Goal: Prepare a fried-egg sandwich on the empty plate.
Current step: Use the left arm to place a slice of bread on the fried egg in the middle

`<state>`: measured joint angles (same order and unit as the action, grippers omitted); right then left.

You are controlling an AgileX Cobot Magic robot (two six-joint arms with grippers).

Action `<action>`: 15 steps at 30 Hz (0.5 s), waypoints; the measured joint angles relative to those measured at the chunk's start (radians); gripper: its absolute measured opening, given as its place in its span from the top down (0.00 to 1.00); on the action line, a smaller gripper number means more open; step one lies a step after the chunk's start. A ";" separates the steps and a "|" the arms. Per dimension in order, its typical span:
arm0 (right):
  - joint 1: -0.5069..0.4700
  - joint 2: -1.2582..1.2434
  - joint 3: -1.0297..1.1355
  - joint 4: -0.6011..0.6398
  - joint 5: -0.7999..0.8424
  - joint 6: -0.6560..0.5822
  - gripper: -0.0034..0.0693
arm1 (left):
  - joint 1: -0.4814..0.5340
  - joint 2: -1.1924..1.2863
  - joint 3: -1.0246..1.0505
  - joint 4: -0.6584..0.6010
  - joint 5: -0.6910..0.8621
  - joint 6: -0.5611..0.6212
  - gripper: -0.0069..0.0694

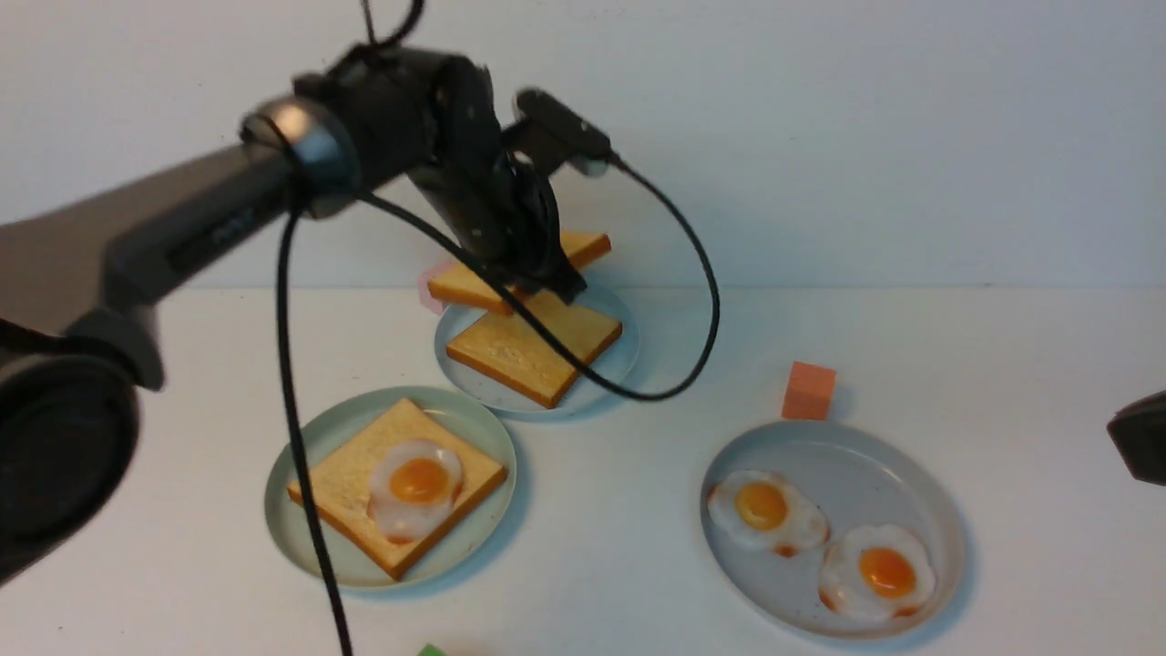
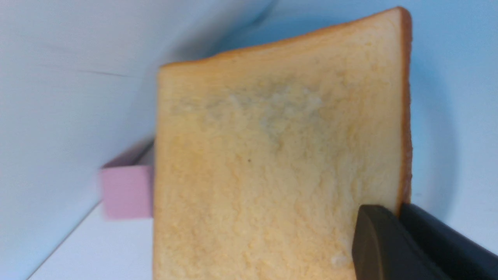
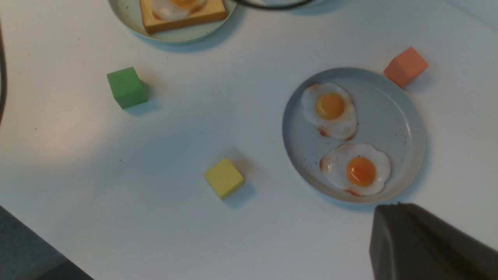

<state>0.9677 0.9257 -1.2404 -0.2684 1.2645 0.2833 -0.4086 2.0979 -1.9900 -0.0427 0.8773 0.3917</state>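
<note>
1. Front view, lower left: mint plate [image 1: 293,456] carries golden toast [image 1: 342,483] topped by a white, orange-yolked egg [image 1: 417,481]; open table [image 1: 619,510] lies to its right.
2. Upper centre: left gripper [image 1: 557,281] pinches a second slice [image 1: 588,246] by its edge, over the small plate [image 1: 629,351].
3. Right edge: right gripper [image 1: 1134,435], pressed together, apart from the egg plate [image 1: 911,465].

It looks like a robotics lab bench: a plain white table [image 1: 638,565] against a bare white wall [image 1: 911,137], a cabled black robot arm [image 1: 182,228], and an orange cube [image 1: 808,391], green cube [image 3: 126,87] and yellow cube [image 3: 223,177] scattered around a mint-green plate [image 1: 478,433].
</note>
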 joint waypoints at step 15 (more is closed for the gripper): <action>0.000 0.000 0.000 0.003 -0.019 0.000 0.92 | -0.107 -0.494 0.799 0.266 -0.184 -0.325 0.90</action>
<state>0.9677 0.9257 -1.2404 -0.2650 1.2454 0.2833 -0.5154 1.6037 -1.1906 0.2229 0.6932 0.0665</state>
